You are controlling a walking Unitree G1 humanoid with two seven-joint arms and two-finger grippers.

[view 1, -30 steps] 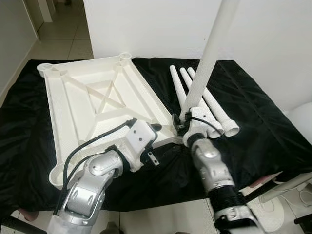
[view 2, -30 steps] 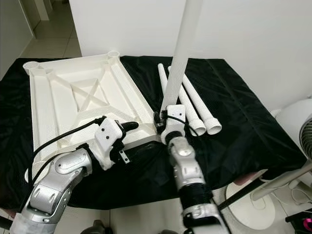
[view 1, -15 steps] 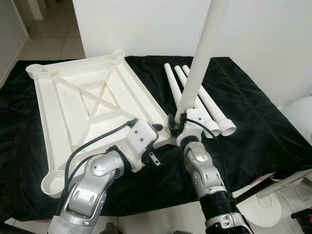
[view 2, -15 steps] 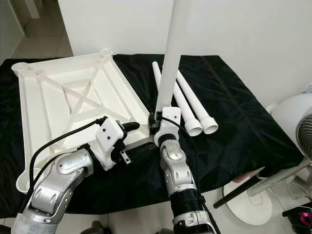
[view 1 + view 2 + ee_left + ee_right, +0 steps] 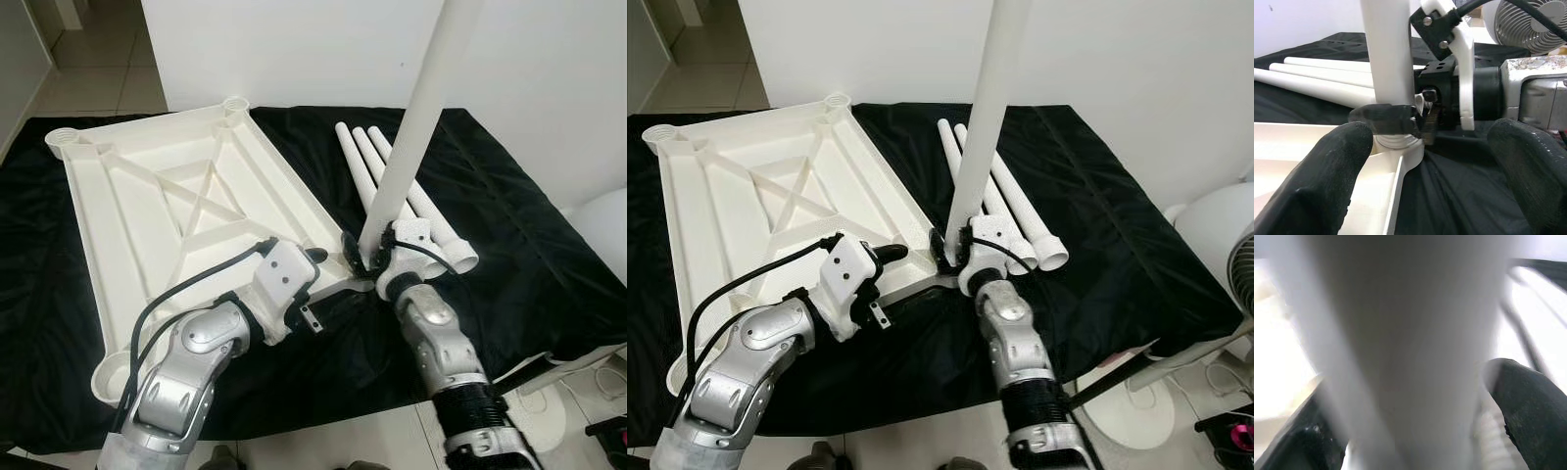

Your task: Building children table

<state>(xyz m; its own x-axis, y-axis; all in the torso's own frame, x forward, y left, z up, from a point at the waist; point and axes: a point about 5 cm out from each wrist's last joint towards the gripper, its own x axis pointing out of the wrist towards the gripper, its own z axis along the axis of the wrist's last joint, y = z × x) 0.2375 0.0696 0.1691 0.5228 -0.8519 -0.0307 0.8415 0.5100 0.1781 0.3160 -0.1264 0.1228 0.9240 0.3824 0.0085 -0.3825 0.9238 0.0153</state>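
left eye view: right gripper (image 5: 359, 257) clasps upright leg (image 5: 421, 108) (near-vertical).

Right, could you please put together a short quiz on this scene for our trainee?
1. True or false: the right hand is shut on the upright leg.
2. How many legs lie flat on the black cloth? A: two. B: three. C: four.
3. Fill in: the upright leg stands at a ___ of the upturned tabletop.

Key: 1 true; 2 B; 3 corner.
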